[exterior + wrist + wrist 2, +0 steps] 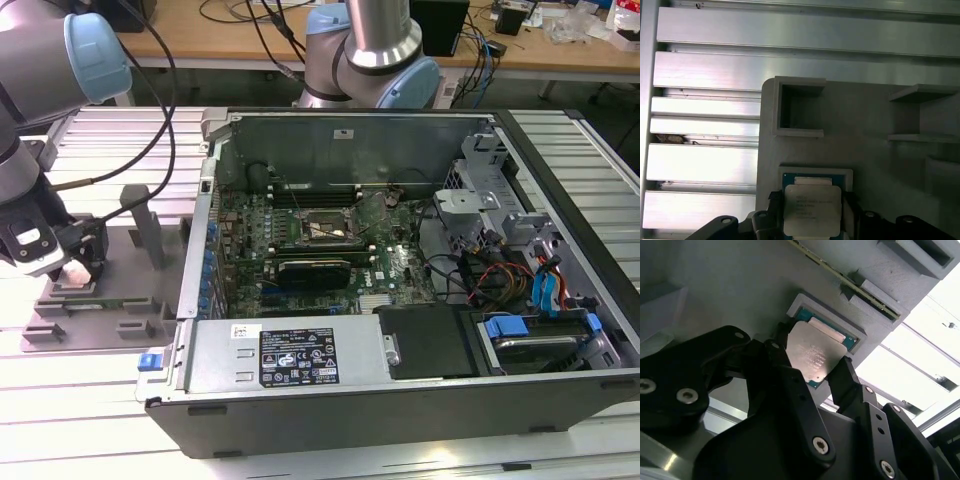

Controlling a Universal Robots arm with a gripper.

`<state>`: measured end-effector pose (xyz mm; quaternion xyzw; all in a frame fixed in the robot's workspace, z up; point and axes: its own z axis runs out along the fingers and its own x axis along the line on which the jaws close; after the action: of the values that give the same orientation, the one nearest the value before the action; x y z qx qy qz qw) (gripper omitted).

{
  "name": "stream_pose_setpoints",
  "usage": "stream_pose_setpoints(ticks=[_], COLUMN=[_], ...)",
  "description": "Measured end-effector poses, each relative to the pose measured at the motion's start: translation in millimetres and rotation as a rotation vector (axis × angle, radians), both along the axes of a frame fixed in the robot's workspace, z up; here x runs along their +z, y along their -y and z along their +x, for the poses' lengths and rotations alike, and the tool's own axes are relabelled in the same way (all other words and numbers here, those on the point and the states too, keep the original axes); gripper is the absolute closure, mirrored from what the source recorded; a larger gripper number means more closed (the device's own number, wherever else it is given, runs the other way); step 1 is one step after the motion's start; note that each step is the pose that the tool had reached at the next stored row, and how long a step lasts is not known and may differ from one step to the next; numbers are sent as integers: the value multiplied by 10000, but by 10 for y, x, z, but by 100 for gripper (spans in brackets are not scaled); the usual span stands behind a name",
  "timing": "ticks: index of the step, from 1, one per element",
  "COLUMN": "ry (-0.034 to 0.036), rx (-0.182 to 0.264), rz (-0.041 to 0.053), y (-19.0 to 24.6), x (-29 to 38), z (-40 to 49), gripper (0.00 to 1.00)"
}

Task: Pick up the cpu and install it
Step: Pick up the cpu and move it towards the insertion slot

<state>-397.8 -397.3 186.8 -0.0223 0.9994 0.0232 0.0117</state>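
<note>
We find the arm [25, 60] at the exterior view's left. Its gripper [72, 268] is lowered onto the grey tray [120, 300]. The tray lies on the slatted metal counter [90, 410], just beside the open computer case [400, 412].

In both wrist views the cpu [815, 355] sits between the two black fingers [790, 385], one finger against each of two opposite edges. We judge the gripper to be pinched on the cpu. The chip's silver top faces the cameras, and a green rim shows along one edge. The chip is at the tray's square walled pocket [815, 172], over a blue-green surface inside it. We cannot tell whether it rests in the pocket or is raised just off it.

Writing: the cpu's top carries several lines of dark print. A black-and-white label [298, 357] with small print and marks is fixed to the metal cover along the near side of the case.

Inside the case we note a green circuit board [390, 265] with a square metal-rimmed socket [327, 230] near its middle, well apart from the cpu. A long black ribbed block [313, 268] lies just beside the socket.
</note>
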Motion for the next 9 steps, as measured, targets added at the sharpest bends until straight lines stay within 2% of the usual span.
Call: stream_pose_setpoints(ticks=[3, 9], ry=[0, -3], rx=[0, -1], rz=[0, -2], y=[0, 7], x=[24, 10], z=[0, 0], gripper=[42, 42])
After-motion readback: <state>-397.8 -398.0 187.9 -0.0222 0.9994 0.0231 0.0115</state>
